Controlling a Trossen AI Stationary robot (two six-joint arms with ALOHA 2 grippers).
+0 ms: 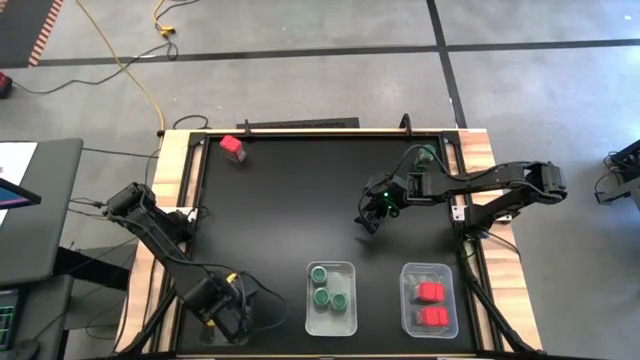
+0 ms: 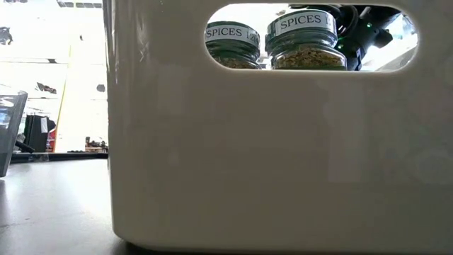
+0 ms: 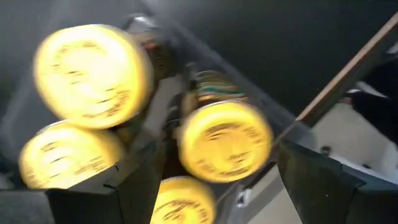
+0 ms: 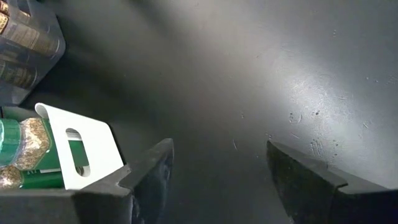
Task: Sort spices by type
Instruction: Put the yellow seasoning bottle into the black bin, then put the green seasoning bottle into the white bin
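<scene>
A: So, what do the spice jars look like?

B: Small clear glass jars with coloured lids. In the left wrist view I count four yellow-lidded jars (image 3: 93,74), their lids round, packed together in a clear tray at the table's near left corner. The yellow-lidded jars are below the left gripper's (image 3: 208,186) fingers, which stand apart.

A: And the green ones?

B: Three green-lidded jars (image 1: 330,287) stand in the middle tray (image 1: 349,318) along the near edge. The low view, through the tray's handle slot, shows two of them with "SPICES" printed on the band and pale flakes inside. A fourth green lid (image 1: 426,156) shows at the far right edge of the table (image 1: 290,210), beside the right arm.

A: Red?

B: Two red square-lidded jars (image 1: 431,304) sit in the right tray (image 1: 408,272) by the near right corner. One more red-lidded jar (image 1: 233,147) stands alone near the far left corner.

A: The right gripper?

B: The right gripper (image 4: 217,180) hangs over bare table, right of centre, jaws partly open and holding nothing.
</scene>
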